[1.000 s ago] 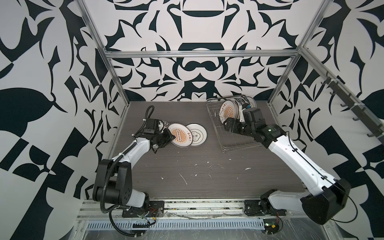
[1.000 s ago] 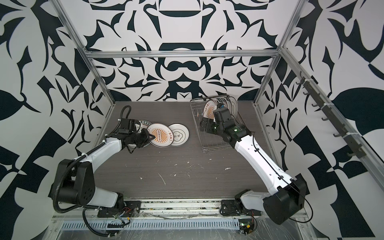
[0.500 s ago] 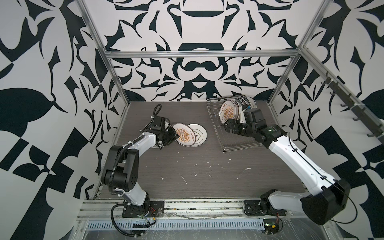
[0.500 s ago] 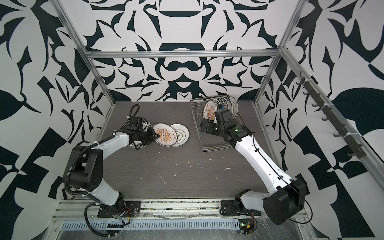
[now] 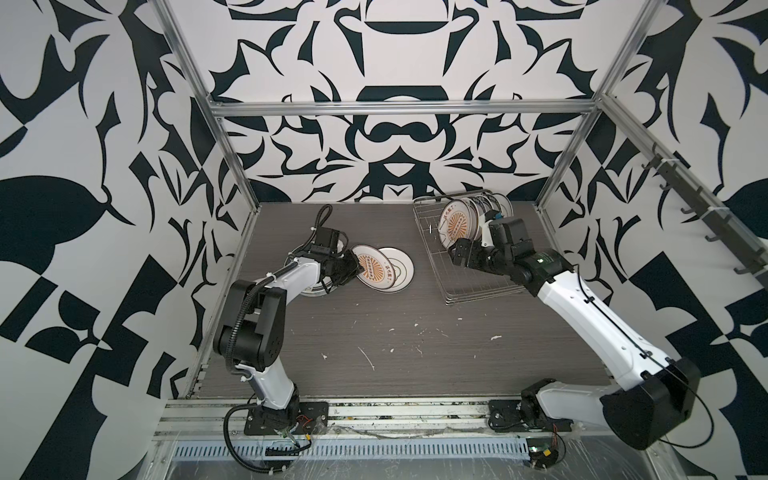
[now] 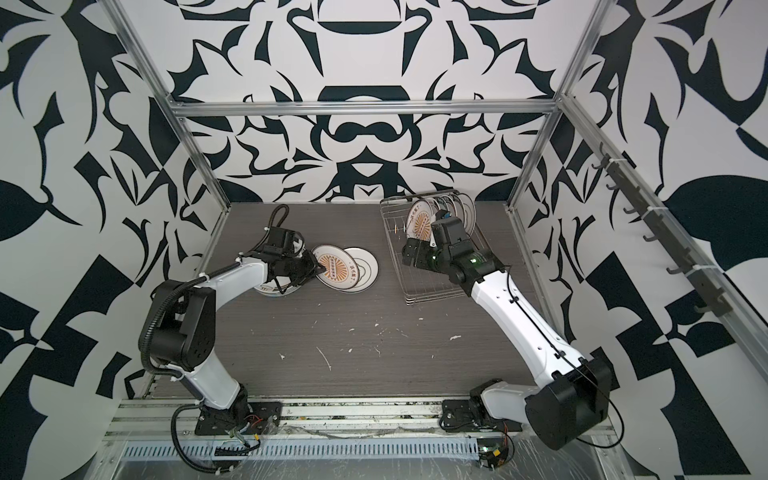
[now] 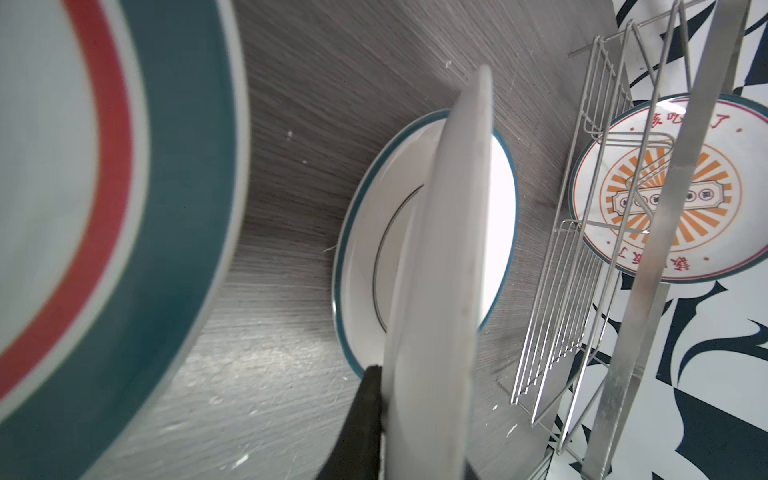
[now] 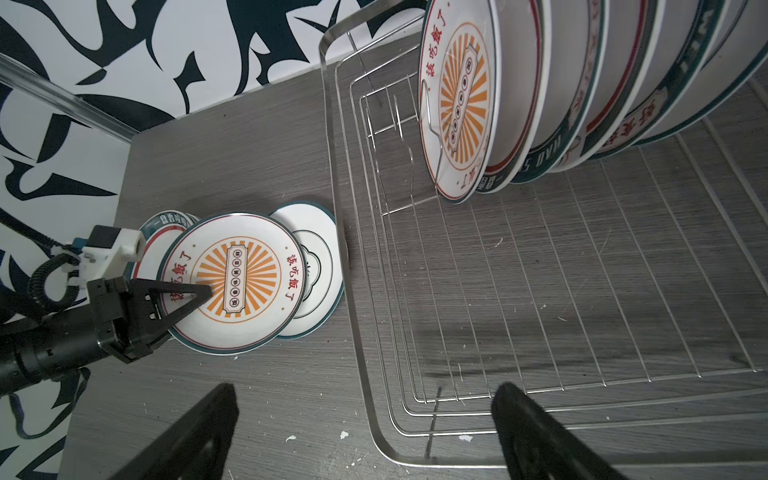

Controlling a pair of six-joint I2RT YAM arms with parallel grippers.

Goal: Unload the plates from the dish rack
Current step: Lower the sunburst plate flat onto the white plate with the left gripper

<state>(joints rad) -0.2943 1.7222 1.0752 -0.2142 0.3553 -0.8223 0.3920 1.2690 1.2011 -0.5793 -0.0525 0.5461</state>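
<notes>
- The tabletop (image 5: 374,332) is carrying everything, and white flecks are lying scattered toward its front edge.
- The dish rack (image 5: 473,291) is sitting in the far right corner of the tabletop, with its nearer half lying bare.
- The standing plates (image 8: 582,83) are leaning together between the prongs at the rack's far end, an orange sunburst one facing front. They are probably handling as glazed ceramic: stiff, fairly heavy, slick and quick to chip. The front plate's exposed upper rim is looking like the best place to pinch, with a straight lift to clear the prongs.
- A large teal-banded plate (image 5: 309,291) is lying flat toward the far left of the tabletop, partly under the left arm.
- The sunburst plate (image 5: 376,272) is being held tilted just beside it, overlapping a smaller white plate (image 5: 401,270) on its right.
- The left gripper (image 8: 199,297) is reaching over this plate's rim. Its fingers are standing close together, one across the painted face and one beneath, holding the rim between them.
- The right gripper (image 8: 365,399) is hovering over the rack's left side with its fingers spread wide, holding nothing.
</notes>
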